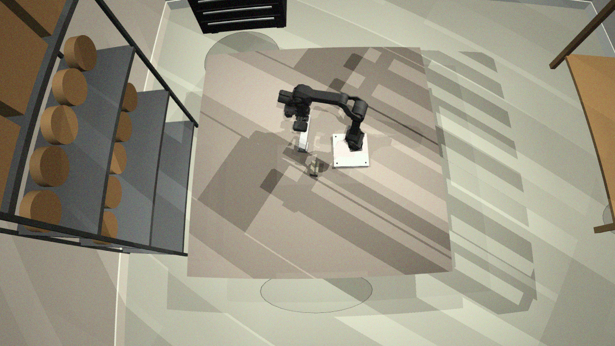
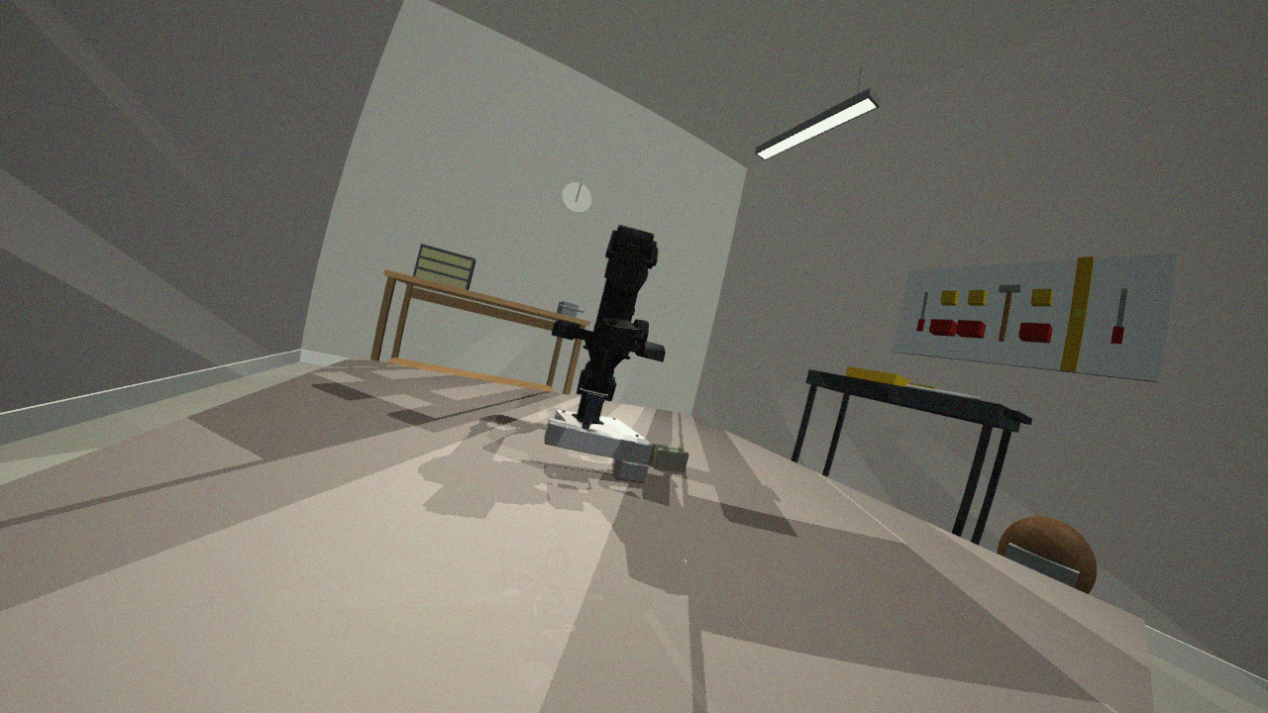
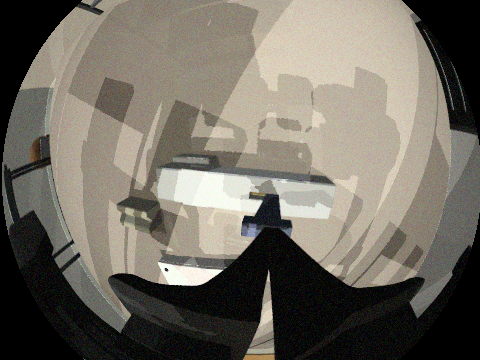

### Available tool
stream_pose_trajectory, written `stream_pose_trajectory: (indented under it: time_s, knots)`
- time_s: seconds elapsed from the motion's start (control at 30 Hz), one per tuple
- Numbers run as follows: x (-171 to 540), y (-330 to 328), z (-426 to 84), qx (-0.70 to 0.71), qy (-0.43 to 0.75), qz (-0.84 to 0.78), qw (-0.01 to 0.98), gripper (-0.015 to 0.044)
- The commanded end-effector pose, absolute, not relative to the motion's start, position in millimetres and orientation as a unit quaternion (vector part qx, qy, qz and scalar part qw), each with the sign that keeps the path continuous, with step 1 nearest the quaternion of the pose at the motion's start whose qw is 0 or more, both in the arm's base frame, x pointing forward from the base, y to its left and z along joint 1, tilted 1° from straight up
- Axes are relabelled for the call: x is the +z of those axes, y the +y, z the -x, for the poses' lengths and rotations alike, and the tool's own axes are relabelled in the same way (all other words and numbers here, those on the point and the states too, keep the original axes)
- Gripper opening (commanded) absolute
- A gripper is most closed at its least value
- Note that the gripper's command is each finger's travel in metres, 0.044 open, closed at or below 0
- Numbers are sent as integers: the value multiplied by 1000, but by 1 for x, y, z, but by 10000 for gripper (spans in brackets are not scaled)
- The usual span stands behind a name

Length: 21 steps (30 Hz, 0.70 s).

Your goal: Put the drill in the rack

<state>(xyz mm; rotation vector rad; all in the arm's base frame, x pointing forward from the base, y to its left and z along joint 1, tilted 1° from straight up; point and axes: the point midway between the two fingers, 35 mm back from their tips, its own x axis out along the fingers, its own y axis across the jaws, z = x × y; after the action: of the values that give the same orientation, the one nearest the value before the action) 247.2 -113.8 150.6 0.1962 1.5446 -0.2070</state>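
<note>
My gripper (image 3: pixel 271 234) is shut and empty, pointing down over the key. The dark blue key (image 2: pixel 590 409) (image 3: pixel 271 210) stands up from the long white block (image 1: pixel 303 140) (image 2: pixel 581 434) (image 3: pixel 200 187); in the wrist view its wide head is just beyond my fingertips, and I cannot tell if they touch. The arm hides it in the top view. A brass-coloured strip (image 3: pixel 257 195) shows in a slot beside the key. I cannot make out the drill clearly. The small olive grooved rack (image 1: pixel 315 168) (image 2: pixel 671 458) (image 3: pixel 136 212) stands apart from the white block.
A small grey block (image 2: pixel 630 471) (image 3: pixel 192 160) sits by the white block's end nearer the rack. The arm's white base plate (image 1: pixel 339 159) (image 3: pixel 192 273) is beside them. A shelf unit with round wooden pieces (image 1: pixel 59 124) stands left of the table, with black drawers (image 1: pixel 240 15) behind.
</note>
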Motion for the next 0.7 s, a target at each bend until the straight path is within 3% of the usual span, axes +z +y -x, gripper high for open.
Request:
stream_pose_trajectory:
  time_s: [0.0,0.67]
  knots:
    - [144,-112,-245,-89,698,-89,705,0]
    - [136,-113,-246,-88,698,-89,705,0]
